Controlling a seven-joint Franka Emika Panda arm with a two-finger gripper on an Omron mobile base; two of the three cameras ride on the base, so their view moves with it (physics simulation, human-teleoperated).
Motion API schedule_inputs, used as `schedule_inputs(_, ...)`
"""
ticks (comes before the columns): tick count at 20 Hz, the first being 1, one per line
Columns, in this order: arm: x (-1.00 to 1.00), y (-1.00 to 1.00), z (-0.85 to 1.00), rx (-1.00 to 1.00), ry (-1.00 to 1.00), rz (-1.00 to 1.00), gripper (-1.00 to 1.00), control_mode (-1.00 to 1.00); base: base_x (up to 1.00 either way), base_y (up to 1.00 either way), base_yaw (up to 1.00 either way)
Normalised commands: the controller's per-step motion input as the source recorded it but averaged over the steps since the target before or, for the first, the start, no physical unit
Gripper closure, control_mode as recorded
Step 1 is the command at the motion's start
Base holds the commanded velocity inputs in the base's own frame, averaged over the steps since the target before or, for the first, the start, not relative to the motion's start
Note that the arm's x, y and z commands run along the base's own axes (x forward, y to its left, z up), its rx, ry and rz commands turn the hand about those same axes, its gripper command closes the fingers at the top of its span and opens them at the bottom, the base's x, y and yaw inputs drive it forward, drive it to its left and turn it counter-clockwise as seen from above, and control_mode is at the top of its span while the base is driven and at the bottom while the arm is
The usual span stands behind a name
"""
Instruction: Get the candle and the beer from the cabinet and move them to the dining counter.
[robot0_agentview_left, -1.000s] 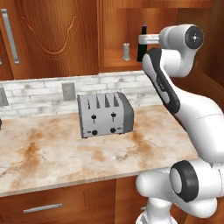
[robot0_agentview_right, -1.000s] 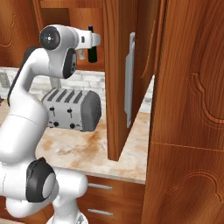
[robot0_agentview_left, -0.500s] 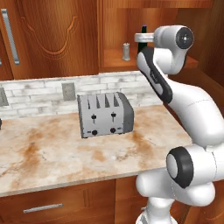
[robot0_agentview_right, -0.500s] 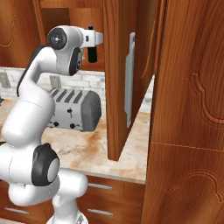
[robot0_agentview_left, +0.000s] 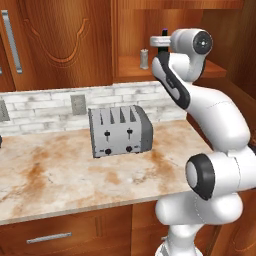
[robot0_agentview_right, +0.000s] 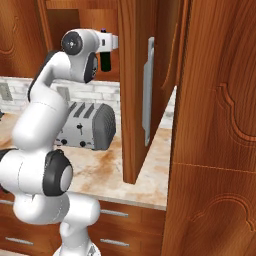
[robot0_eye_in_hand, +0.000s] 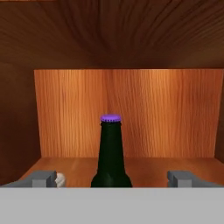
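Inside the cabinet (robot0_eye_in_hand: 127, 109), beer (robot0_eye_in_hand: 111, 153) centred between spread-apart gripper (robot0_eye_in_hand: 112, 179) fingertips, untouched, candle (robot0_agentview_left: 144, 58) upright on shelf in left base view, toaster (robot0_agentview_left: 120, 131) below.

Wooden cabinet shelf (robot0_eye_in_hand: 144, 168) with upright beer (robot0_eye_in_hand: 111, 153) and candle (robot0_agentview_left: 144, 59); marble counter (robot0_agentview_left: 75, 175) under toaster (robot0_agentview_left: 119, 131).

I am finding nothing readable anywhere: no lettering, label, brand, number or sign.
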Motion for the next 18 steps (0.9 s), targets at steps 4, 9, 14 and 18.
schedule_inputs(4,0.40,0.00,0.00,0.00,0.00,0.00,-1.00,-1.00,0.00,0.00,0.00)
schedule_inputs(9,0.40,0.00,0.00,0.00,0.00,0.00,-1.00,-1.00,0.00,0.00,0.00)
schedule_inputs(14,0.33,0.00,0.00,0.00,0.00,0.00,-1.00,-1.00,0.00,0.00,0.00)
schedule_inputs(18,0.16,0.00,0.00,0.00,0.00,0.00,-1.00,-1.00,0.00,0.00,0.00)
